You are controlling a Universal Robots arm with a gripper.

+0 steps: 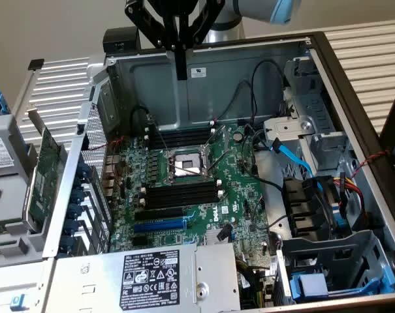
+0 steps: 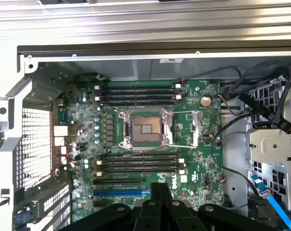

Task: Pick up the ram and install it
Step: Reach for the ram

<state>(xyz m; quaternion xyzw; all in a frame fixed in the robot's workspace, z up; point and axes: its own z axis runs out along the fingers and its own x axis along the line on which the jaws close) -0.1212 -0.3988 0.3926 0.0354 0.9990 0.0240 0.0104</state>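
Gripper: I see the gripper (image 1: 181, 75) hanging above the far edge of the open computer case (image 1: 249, 72), near its back wall. It is clear of the board and touches nothing.
Fingers: they are narrow and pressed together, and from the exterior view they read as a single black bar. In the wrist view the gripper (image 2: 160, 186) shows two dark fingers (image 2: 155, 197) side by side with only a seam between them.
Ram: I cannot tell where it lies.
Motherboard: the green motherboard (image 1: 239, 195) lies flat on the case floor, with the CPU socket (image 1: 187, 164) near its middle.
Far memory slots: the far memory slots (image 1: 181, 138) are a black bank between the socket and the back wall, with white clips at the ends.
Near memory slots: the near memory slots (image 1: 181, 193) are a second black bank on the socket's other side, and a blue slot (image 1: 159, 225) sits just beyond it.
Expansion card: a wide green expansion card (image 1: 46, 173) stands outside the case at the exterior view's left.
Cables: a blue cable (image 1: 295, 156) runs past the drive bay at the exterior view's right.
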